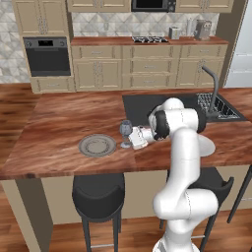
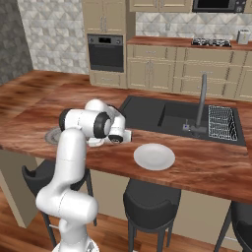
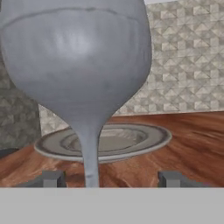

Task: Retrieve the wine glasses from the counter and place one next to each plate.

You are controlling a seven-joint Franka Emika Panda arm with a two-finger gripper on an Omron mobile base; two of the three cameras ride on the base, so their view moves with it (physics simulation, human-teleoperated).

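One blue-grey wine glass [image 1: 126, 130] stands upright on the wooden counter [image 1: 59, 118], just right of the grey ringed plate [image 1: 97, 145]. My gripper [image 1: 131, 140] reaches in low from the right at the height of the stem. In the hand view the glass [image 3: 78, 65] looms close, and its stem rises between the spread fingertips of my gripper [image 3: 111, 178], nearer the left one and touching neither. The grey plate [image 3: 131, 140] lies right behind it. The white plate [image 2: 154, 156] sits further right on the counter, near the front edge.
A dark sink [image 1: 142, 106] with a tall faucet [image 1: 212, 88] and a dish rack [image 2: 221, 122] is set into the counter behind my arm. Black stools [image 1: 98, 194] stand under the front edge. Cabinets, an oven and a stove line the far wall.
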